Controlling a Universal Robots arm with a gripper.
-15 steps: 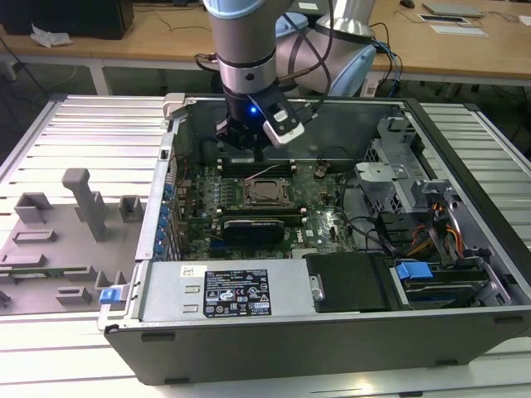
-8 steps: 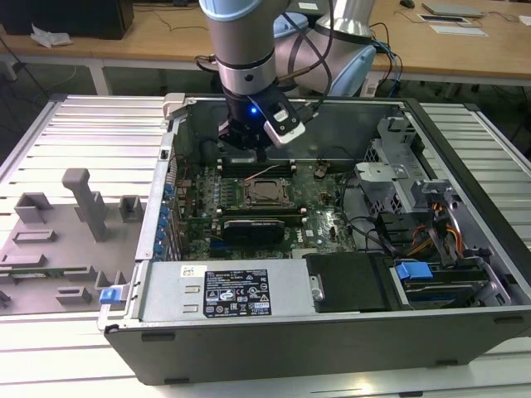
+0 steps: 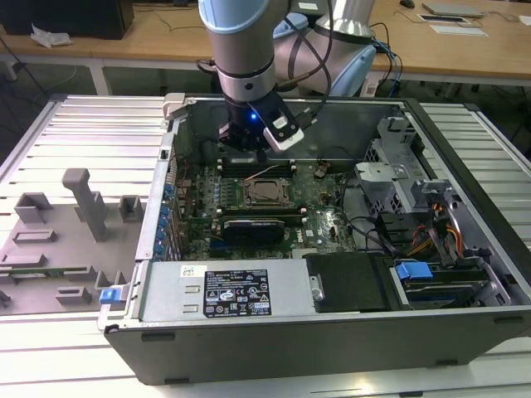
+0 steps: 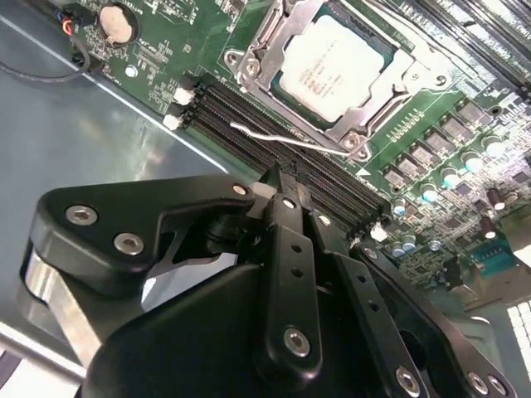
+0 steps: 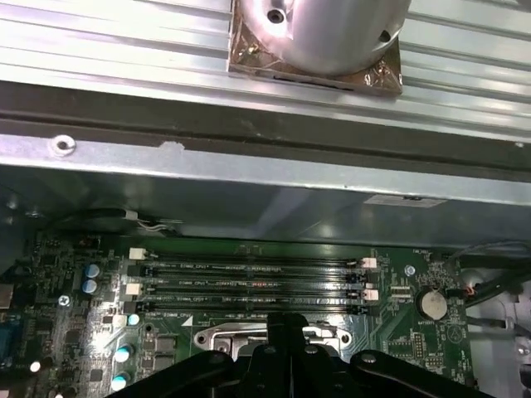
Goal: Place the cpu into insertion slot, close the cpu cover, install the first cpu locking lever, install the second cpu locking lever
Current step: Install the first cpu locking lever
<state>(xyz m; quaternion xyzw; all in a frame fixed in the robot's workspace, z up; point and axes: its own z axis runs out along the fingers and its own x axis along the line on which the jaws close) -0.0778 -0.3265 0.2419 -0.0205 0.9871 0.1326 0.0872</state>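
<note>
End effector [image 4: 280,181] is hovering clenched, empty, near mem slots [image 4: 224,112]; cpu [image 4: 336,68] is sitting framed by cpu cover [image 4: 365,116].

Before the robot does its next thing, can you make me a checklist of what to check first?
1. Cpu sitting in the insertion slot: ok.
2. Cpu cover down over the chip: ok, it looks flat.
3. Thin silver lever hooked down: not ok, it sticks out over the black memory slots.
4. Second lever hooked down: cannot tell.
5. Gripper empty: ok, shut on nothing, above the memory slots.
</note>
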